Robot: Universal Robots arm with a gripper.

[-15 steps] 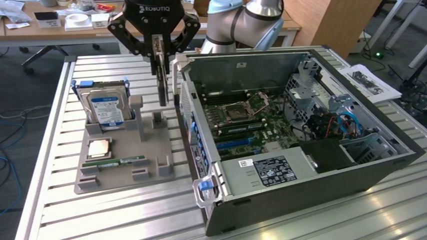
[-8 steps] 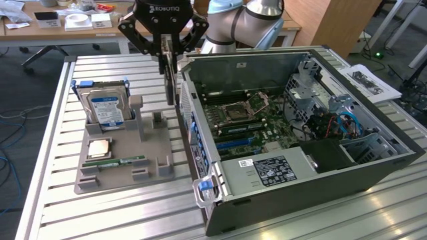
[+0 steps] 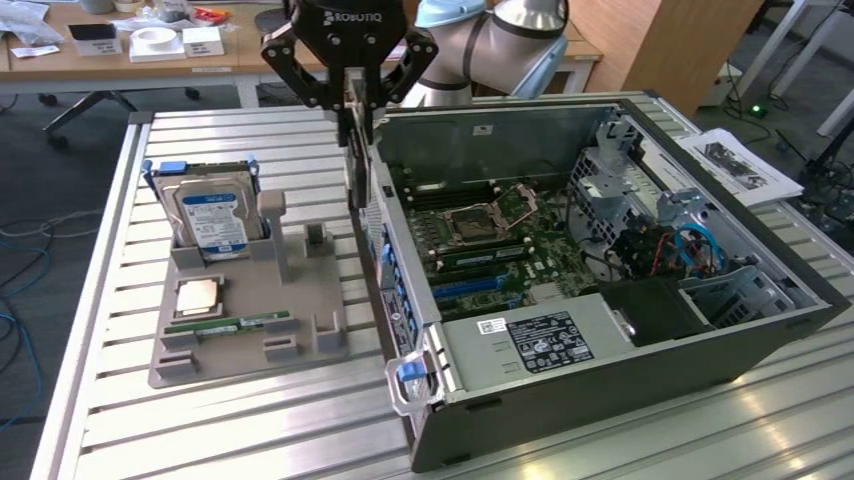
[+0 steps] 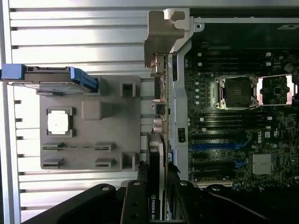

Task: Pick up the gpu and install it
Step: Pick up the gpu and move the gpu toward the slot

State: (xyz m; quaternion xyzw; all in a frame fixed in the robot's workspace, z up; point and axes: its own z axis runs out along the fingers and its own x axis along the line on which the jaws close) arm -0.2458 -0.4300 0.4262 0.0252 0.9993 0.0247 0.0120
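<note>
Exterior view: gpu (image 3: 356, 160), held fast in the jaws, hangs edge-on with its long axis vertical, just beside the open computer case (image 3: 641, 380) on the tray side. Grey tray (image 3: 240, 350) on the table (image 3: 200, 430) holds an upright hard drive (image 3: 211, 215), a CPU (image 3: 198, 295) and a memory stick (image 3: 247, 323).

Wrist view: gpu (image 4: 160, 116) points away from the jaws, silver bracket (image 4: 163, 37) at the far end, between tray (image 4: 117, 135) and motherboard (image 4: 224, 130).

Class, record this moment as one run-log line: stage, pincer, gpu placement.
stage: gpu picked up, not installed | pincer: shut on gpu | gpu: hanging edge-on beside computer case wall
</note>
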